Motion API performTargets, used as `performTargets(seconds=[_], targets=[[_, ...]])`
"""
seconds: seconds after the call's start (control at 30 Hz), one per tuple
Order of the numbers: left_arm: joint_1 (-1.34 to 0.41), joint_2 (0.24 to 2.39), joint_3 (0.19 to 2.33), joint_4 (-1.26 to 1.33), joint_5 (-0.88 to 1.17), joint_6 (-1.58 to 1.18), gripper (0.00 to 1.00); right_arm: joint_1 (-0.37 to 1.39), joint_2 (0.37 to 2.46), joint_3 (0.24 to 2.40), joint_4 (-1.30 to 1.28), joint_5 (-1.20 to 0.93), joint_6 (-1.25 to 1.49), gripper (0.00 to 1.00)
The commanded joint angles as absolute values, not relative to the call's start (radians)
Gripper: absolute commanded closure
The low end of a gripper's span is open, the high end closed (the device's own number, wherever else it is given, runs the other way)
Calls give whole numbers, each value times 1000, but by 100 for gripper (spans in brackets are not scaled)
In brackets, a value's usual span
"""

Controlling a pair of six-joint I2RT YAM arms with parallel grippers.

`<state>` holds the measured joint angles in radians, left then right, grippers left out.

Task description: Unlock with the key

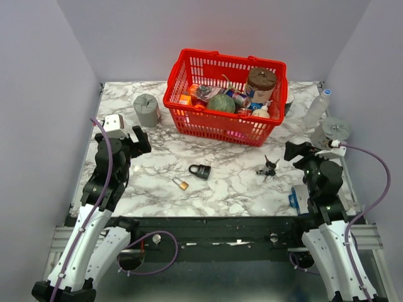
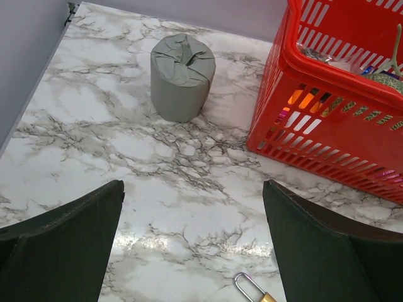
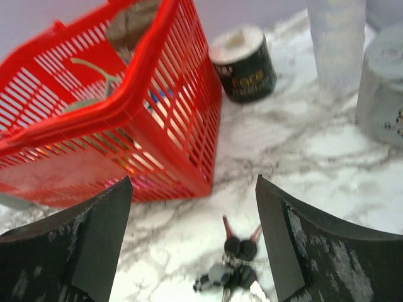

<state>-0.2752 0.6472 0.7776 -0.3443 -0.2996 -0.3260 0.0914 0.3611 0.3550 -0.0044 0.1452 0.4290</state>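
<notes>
The key [image 1: 269, 168], a dark-headed bunch, lies flat right of centre.

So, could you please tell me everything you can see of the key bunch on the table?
The key bunch is a small cluster of keys with dark rounded heads and thin blades, fanned out from a shared middle. It lies flat on the marble table, right of the black padlock and near the front corner of the red basket. Only the table touches it.

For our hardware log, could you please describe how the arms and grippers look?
The left arm and right arm are white below, black above, each trailing a purple cable. The left gripper has broad dark wedge fingers; the right gripper has scuffed ones.
</notes>
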Motion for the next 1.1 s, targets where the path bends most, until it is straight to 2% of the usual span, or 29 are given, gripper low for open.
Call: performTargets(seconds=[0.0, 0.23, 0.63, 0.8, 1.07], targets=[[-278, 656, 782, -371, -262, -333, 1, 89, 515, 503, -388, 106, 468, 13], [-279, 695, 795, -391, -242, -341, 1, 89, 811, 583, -462, -84, 462, 27], [-279, 680, 795, -387, -203, -356, 1, 89, 992, 491, -266, -222, 572, 30], [-282, 683, 795, -387, -199, -365, 1, 91, 1110, 520, -255, -221, 574, 34], [-285, 690, 795, -387, -201, -367, 1, 91, 1170, 523, -207, -210, 603, 35]])
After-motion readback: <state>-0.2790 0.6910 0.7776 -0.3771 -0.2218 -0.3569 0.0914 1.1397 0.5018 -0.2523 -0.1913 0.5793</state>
